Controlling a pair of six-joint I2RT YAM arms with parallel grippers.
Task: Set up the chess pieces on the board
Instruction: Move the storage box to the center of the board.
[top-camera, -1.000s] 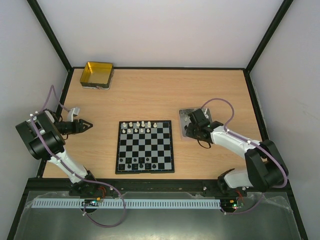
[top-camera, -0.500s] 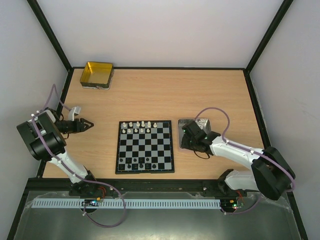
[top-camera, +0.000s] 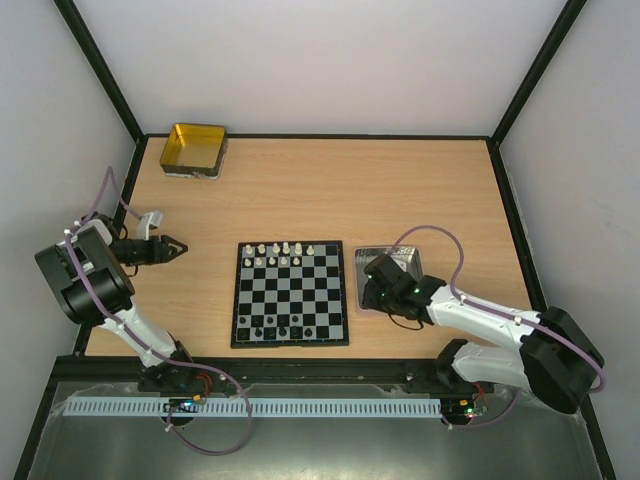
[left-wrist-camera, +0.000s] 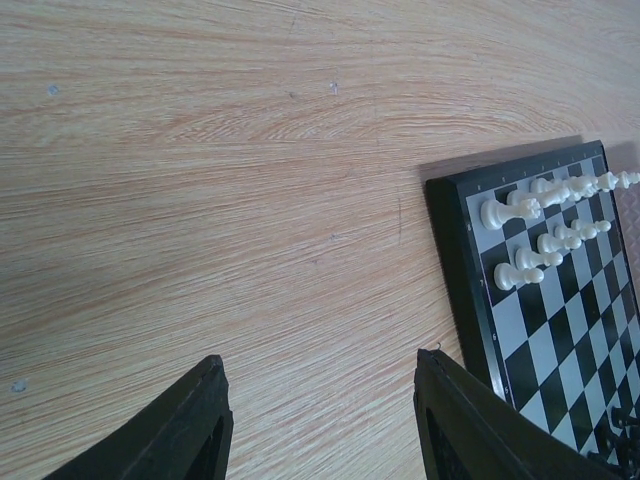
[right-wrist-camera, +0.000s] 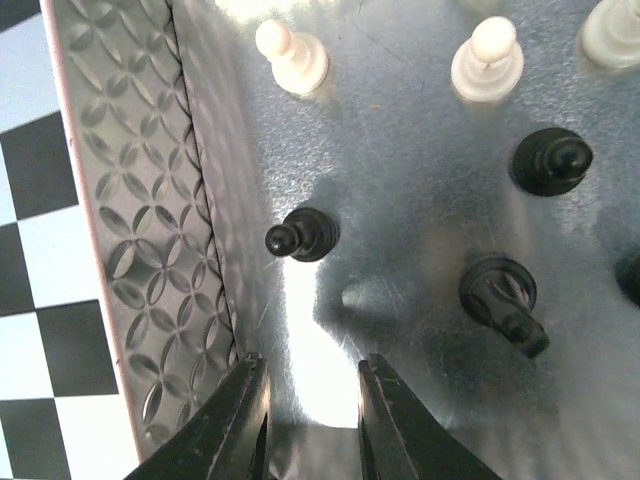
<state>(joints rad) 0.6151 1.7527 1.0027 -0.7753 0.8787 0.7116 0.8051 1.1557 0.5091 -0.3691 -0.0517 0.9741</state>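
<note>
Pale walls (top-camera: 320, 60) enclose the wood-grain table (top-camera: 420, 180); the left jaws and right jaws are both spread.

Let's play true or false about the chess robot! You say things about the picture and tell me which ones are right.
1. The right fingers hang over the silver tray. True.
2. The left fingers hold a white piece. False: they are open and empty, above bare table beside the board.
3. The tray has both black pieces and white pieces in it. True.
4. The gold tin touches the board. False: it sits apart from it, at the far left corner of the table.
</note>
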